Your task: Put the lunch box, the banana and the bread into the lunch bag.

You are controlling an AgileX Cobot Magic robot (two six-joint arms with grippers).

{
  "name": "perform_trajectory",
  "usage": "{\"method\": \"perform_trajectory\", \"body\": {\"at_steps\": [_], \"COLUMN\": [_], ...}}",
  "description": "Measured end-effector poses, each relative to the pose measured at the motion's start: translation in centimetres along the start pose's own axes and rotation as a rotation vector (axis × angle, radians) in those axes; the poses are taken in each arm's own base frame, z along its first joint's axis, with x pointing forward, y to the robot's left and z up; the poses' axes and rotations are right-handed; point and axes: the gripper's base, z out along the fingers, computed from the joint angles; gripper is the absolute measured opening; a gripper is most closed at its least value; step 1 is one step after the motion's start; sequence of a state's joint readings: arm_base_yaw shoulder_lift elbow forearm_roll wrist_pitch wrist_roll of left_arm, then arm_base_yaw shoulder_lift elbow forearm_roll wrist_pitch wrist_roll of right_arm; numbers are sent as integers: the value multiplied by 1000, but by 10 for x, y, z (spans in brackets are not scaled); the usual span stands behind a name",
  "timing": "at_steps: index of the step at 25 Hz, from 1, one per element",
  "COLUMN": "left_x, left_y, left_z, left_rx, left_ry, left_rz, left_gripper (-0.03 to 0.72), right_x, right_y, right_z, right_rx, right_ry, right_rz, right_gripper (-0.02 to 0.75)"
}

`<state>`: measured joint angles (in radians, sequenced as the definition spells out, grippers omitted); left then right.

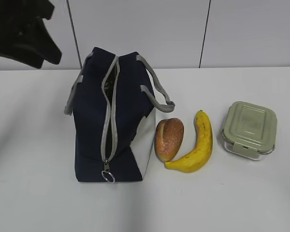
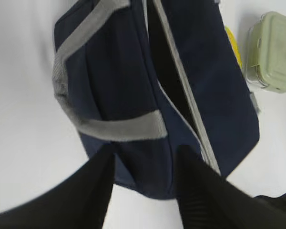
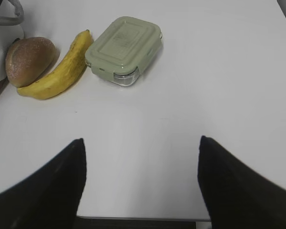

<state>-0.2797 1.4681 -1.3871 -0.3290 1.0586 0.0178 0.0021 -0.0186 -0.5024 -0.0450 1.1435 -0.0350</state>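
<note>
Nothing packed yet: we see the bread (image 1: 169, 139), banana (image 1: 195, 145) and lunch box (image 1: 249, 129) on the desk (image 1: 241, 193) at three o'clock of the unzipped lunch bag (image 1: 113, 121); both end effectors, left (image 2: 143, 188) and right (image 3: 140, 183), gape empty.

**Robot hardware, visual check**

Left gripper (image 2: 143, 191): two matte black fingers (image 2: 97, 191), broad, tapering to blunt rounded tips, faint ribbing on the inner face of one. Right gripper (image 3: 140, 183): same black fingers (image 3: 62, 186), smooth, wedge-shaped. Left arm (image 1: 21, 34) from the room camera: blurred, black, angular housing. No cables, screws or markings discernible.
</note>
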Motion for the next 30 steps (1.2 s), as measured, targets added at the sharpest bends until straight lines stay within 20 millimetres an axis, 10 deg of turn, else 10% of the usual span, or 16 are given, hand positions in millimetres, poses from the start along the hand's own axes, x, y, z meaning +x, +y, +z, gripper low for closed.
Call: {"method": "perform_trajectory", "body": {"at_steps": [10, 21, 30], "left_x": [-52, -53, -53], "left_y": [2, -7, -2], "left_z": [58, 111, 112], "left_rx": [19, 50, 6], "left_ry": [72, 189, 195], "left_rz": [-3, 0, 26], "left_gripper": [330, 326, 23], "right_x": [0, 0, 0], "right_y": [0, 0, 0], "right_z": [0, 0, 0], "right_rx": [0, 0, 0], "right_ry": [0, 0, 0], "right_rz": [0, 0, 0], "right_gripper": [542, 542, 542]}}
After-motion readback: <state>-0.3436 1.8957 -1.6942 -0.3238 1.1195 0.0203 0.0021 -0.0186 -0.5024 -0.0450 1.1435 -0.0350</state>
